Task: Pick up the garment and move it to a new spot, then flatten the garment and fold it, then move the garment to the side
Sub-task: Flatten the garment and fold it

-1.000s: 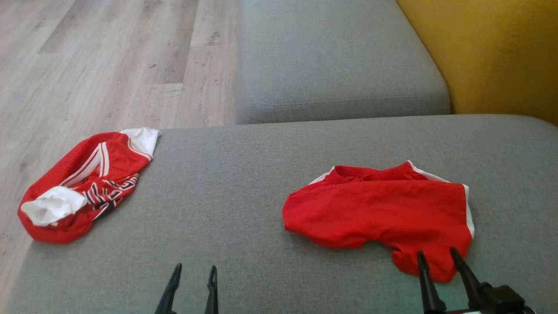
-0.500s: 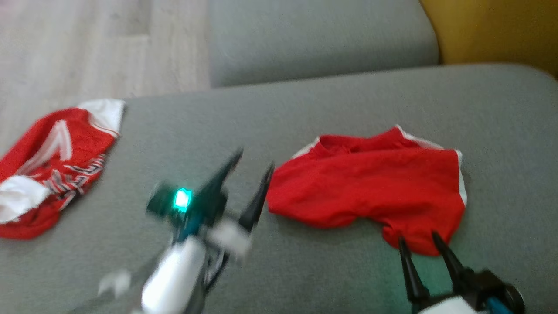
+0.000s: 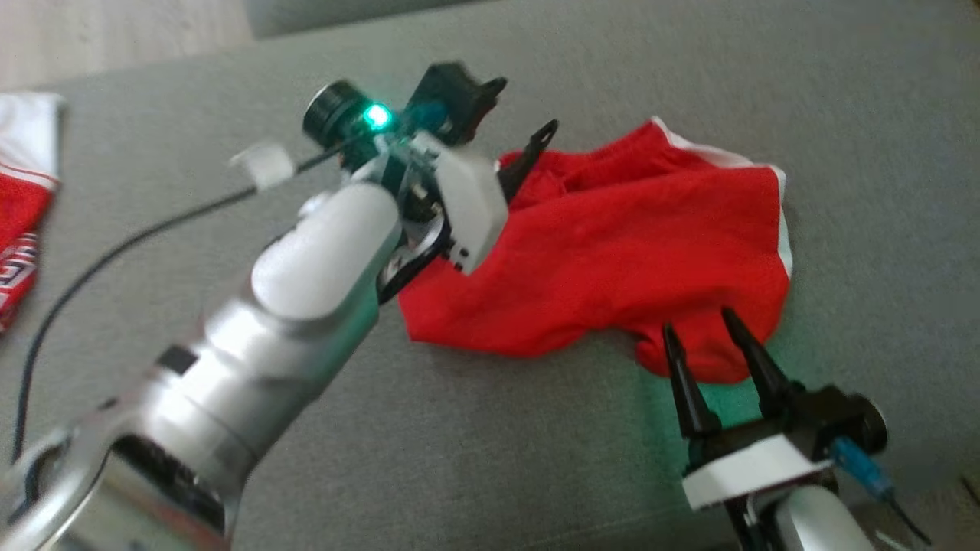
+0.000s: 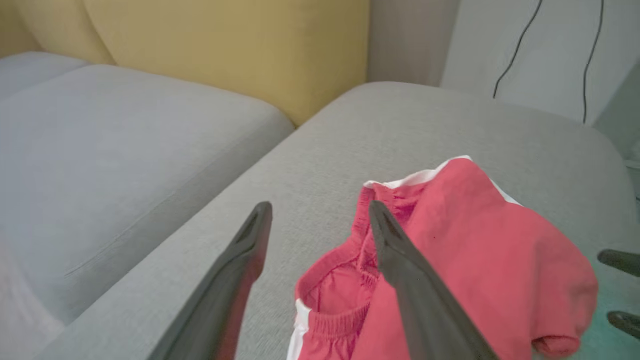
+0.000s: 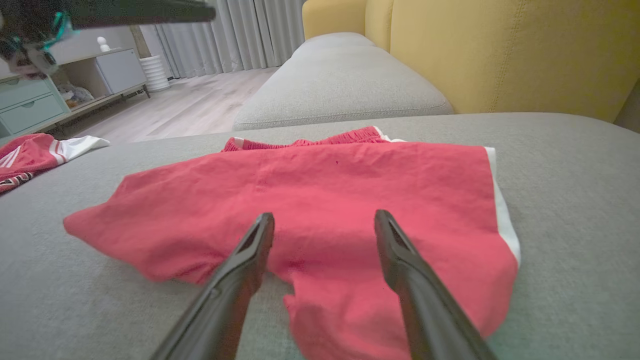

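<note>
On grey sofa cushion (image 3: pixel 880 191), near its middle: one pair of red shorts (image 3: pixel 612 245) with white side stripes and an elastic waistband, lying rumpled and partly flat, held by neither claw. My left claw (image 4: pixel 318 205) was spread wide at the waistband end, one finger above the gathered band, the other above bare cushion; contact could not be judged. My right claw (image 5: pixel 324 214) was spread wide too, tips over the near leg hem. At the cushion's left edge, well apart: second red-and-white garment (image 3: pixel 19 199), its dark print too blurred to read. Behind: yellow backrest (image 5: pixel 500 50).
</note>
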